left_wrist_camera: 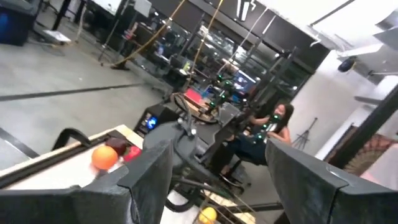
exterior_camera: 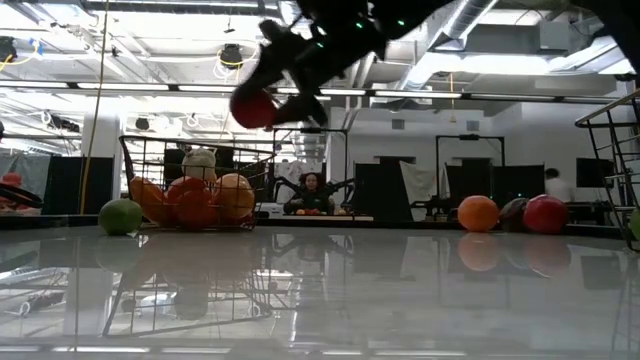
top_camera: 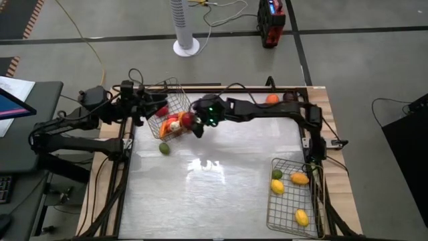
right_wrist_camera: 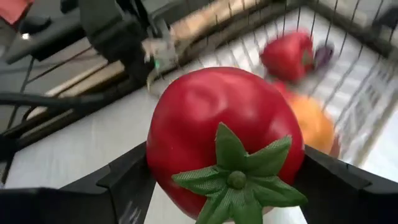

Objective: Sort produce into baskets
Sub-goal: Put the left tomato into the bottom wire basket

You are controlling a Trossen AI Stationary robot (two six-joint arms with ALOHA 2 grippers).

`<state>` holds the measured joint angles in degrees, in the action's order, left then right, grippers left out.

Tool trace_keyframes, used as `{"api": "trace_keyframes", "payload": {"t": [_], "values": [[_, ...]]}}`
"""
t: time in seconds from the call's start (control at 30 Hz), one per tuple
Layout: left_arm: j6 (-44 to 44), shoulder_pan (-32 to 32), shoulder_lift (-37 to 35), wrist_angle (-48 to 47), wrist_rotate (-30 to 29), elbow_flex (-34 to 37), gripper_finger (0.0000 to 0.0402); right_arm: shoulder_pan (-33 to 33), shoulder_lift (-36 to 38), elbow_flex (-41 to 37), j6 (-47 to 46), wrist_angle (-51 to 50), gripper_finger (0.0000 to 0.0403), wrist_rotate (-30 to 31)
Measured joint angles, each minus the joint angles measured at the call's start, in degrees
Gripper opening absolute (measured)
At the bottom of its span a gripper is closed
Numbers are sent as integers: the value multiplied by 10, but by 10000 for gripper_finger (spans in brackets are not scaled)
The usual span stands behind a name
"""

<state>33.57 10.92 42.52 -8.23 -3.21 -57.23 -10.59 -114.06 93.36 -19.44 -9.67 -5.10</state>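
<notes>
Red and glossy, a tomato (right_wrist_camera: pixel 224 140) sits clamped between the two dark fingers of the right tool (right_wrist_camera: pixel 225 180), its green star-shaped calyx facing the wrist camera. In the low view the tool hangs well above the desk (top_camera: pixel 214 194), the tomato (exterior_camera: pixel 255 108) carried with it, just beside and above the near wire basket (top_camera: pixel 175 100). That basket stands tilted, and its load is heaped, so an exact count is hard: one pale round piece (exterior_camera: pixel 199 160), about three orange and red pieces (exterior_camera: pixel 232 196) below it, and in the right wrist view a red pepper (right_wrist_camera: pixel 287 55) and an orange (right_wrist_camera: pixel 312 121), partly cut off behind the tomato. One green lime (top_camera: pixel 164 148) lies on the desk just outside this basket, below the tool in the overhead view.

Left tool (left_wrist_camera: pixel 217 180) is at the basket's far side from the right tool; its fingers stand apart with nothing between them, and the arm hides part of the basket wall.

Well away from the right tool, near the desk's far edge, rest an orange (top_camera: pixel 271 99) and two darker round pieces (exterior_camera: pixel 543 214), hard to make out. The second basket (top_camera: pixel 294 214) lies by the right arm's base, holding two yellow lemons (top_camera: pixel 300 179), one orange mango-like fruit and one lime (top_camera: pixel 277 174).
</notes>
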Motion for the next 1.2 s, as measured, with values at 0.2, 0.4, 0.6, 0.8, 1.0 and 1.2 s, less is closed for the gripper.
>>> {"api": "trace_keyframes", "payload": {"t": [0.2, 0.4, 0.6, 0.8, 1.0, 1.2], "values": [[4, -6, -1, 3, 12, 0, 245, -6, -43, 84, 47, -2, 345, 37], [-8, -22, -3, 29, 9, 0, 245, -8, -52, 142, 62, -99, 345, 37], [-58, -30, -3, 6, 3, 0, 245, 7, -22, 167, 126, -236, 345, -1], [-105, -30, 6, -25, -78, 0, 245, 43, 17, 169, 135, -400, 345, -89], [-193, -30, 32, -69, -181, 0, 245, 86, 24, 169, 135, -578, 345, -111], [-205, -30, 61, -81, -218, 0, 245, 139, 25, 168, 135, -743, 345, -148]]}}
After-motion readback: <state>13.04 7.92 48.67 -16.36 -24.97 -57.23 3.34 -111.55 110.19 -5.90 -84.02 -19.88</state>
